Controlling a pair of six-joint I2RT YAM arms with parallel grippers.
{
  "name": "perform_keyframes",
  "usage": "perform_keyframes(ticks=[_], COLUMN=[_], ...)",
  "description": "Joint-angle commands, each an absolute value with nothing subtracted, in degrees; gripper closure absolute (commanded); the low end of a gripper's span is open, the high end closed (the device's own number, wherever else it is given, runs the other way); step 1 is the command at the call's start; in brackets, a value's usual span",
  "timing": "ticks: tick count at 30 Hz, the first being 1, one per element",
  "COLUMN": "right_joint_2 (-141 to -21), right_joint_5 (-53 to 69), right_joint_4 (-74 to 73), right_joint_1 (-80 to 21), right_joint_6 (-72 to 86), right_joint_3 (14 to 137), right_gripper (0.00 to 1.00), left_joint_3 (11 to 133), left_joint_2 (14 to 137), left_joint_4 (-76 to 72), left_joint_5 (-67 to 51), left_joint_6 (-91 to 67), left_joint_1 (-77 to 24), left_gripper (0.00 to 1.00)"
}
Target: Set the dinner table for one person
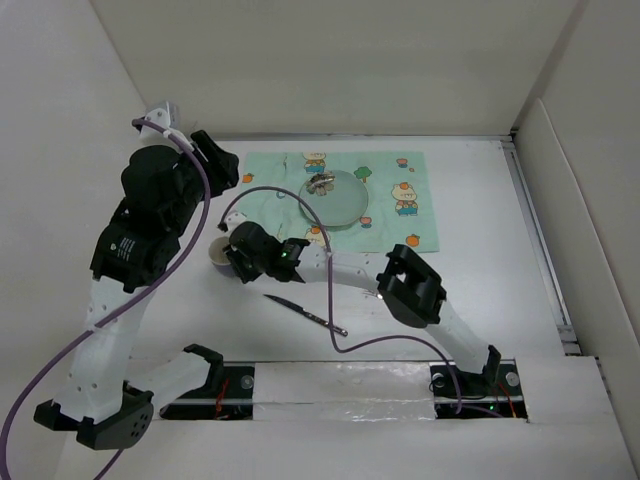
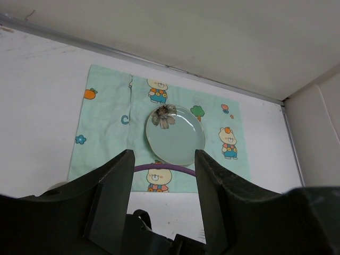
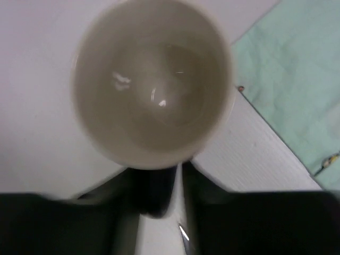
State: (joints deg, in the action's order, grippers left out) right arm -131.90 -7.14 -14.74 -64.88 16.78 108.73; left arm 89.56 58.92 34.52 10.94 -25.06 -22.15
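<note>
A white cup (image 1: pixel 216 253) stands on the white dinner table (image 1: pixel 480 260), just left of the mint-green placemat (image 1: pixel 400 215). My right gripper (image 1: pixel 232 255) is shut on the cup's near side. In the right wrist view the cup (image 3: pixel 151 79) fills the frame above the gripper (image 3: pixel 178 170), and it is empty. A pale green plate (image 1: pixel 335 200) with a flower mark (image 1: pixel 321 182) lies on the placemat. A knife (image 1: pixel 305 312) lies on the table in front. My left gripper (image 1: pixel 222 160) is open and empty, held high; its view shows the plate (image 2: pixel 178 138) and placemat (image 2: pixel 106 122).
White walls close the table in at the back and both sides. A metal rail (image 1: pixel 540 250) runs along the right edge. A purple cable (image 1: pixel 330 300) loops over the placemat's near edge and the knife.
</note>
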Motion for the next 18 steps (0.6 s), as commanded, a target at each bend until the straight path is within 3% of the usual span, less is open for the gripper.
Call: perform_keyframes(ticks=[1,3,12,18], right_joint_2=[-132.2,-131.0,-115.1,-102.5], right_joint_5=[-9.8,-10.8,-12.4,-10.5], right_joint_4=[-14.8,-14.8,-9.9,-8.6], right_joint_1=[-65.4,-65.9,-61.3,-46.2], right_joint_6=[17.4,18.1,19.6,20.1], right_joint_3=[113.7,114.0,107.7,96.7], right_gripper=[0.83,1.0,1.0,1.0], left_joint_3=[88.0,87.6,92.0,88.3], left_joint_2=[57.7,57.7,60.4,63.3], left_joint_4=[33.0,32.8,30.9,25.8], left_joint_5=[10.5,10.7,12.3,4.0], left_joint_6=[-25.6,-25.3,-23.2,-24.3], left_joint_1=[-22.4,-22.4,-22.4,-22.4], left_gripper=[0.54,0.55,0.54,0.49])
